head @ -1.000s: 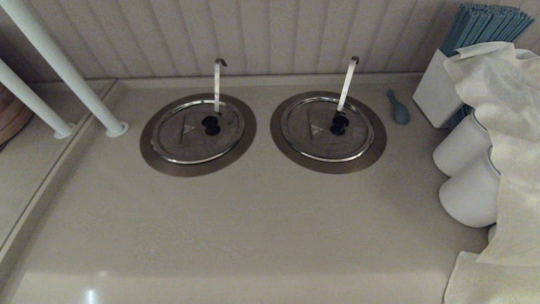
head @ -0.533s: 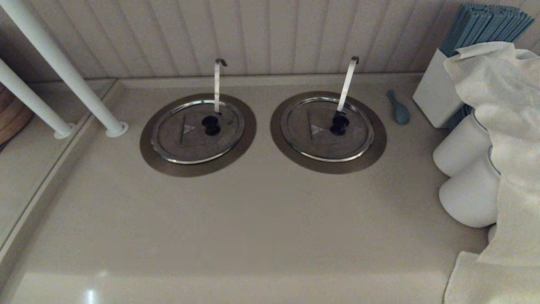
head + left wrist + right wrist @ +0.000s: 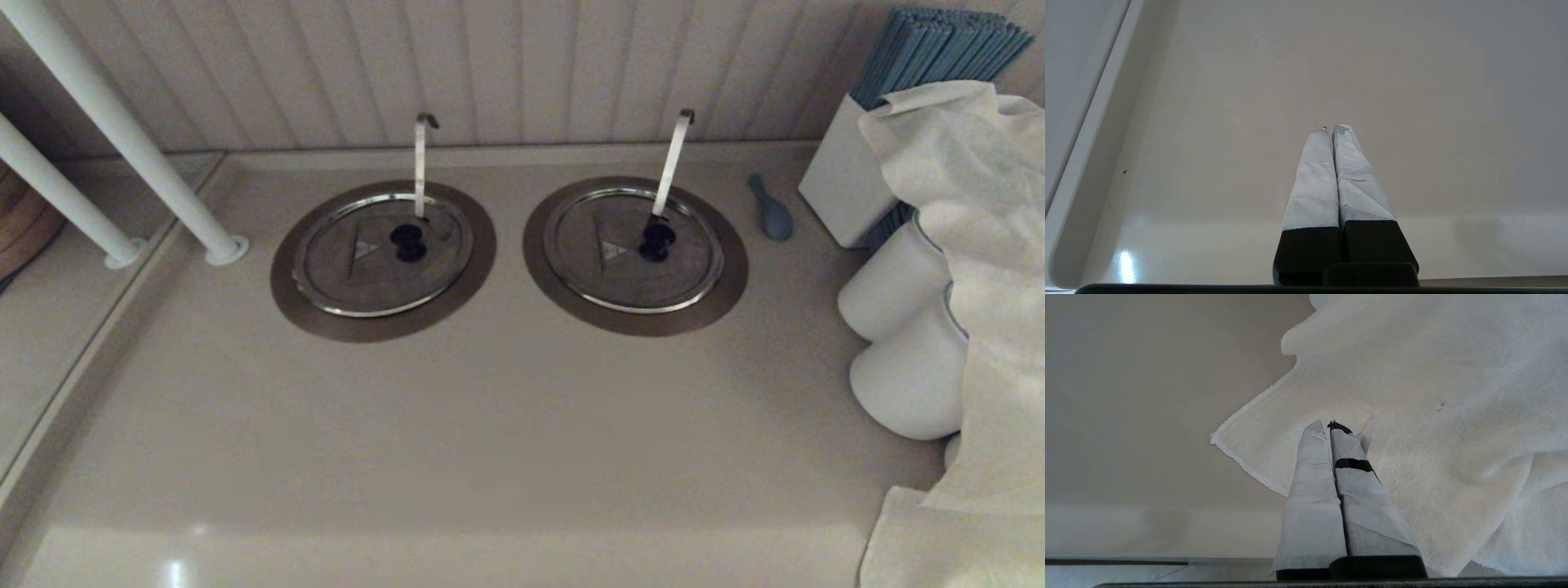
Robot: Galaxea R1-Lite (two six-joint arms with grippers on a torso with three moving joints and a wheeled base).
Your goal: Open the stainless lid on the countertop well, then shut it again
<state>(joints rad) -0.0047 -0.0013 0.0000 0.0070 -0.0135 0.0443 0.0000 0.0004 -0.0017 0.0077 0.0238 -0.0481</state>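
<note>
Left gripper (image 3: 1332, 127): white-taped fingers, black bases. Right gripper (image 3: 1327, 424): same tape, black band, black tip.

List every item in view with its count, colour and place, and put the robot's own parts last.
stainless lid: one, steel with black knob, shut on the left well, thin hooked rod behind it.
twin lid: one, steel with black knob, shut on the right well, broader pale strip handle.
collar rings: two, brushed steel, around the lids.
spoon: one, blue-grey, right of the twin lid.
box of blue sticks: one, white, back right.
jars: two, white, right edge, partly under the cloth.
cloth: one, cream, draped at right.
posts: two, white, back left.
left gripper: jaws shut, above bare counter.
right gripper: jaws shut, above the cloth.
</note>
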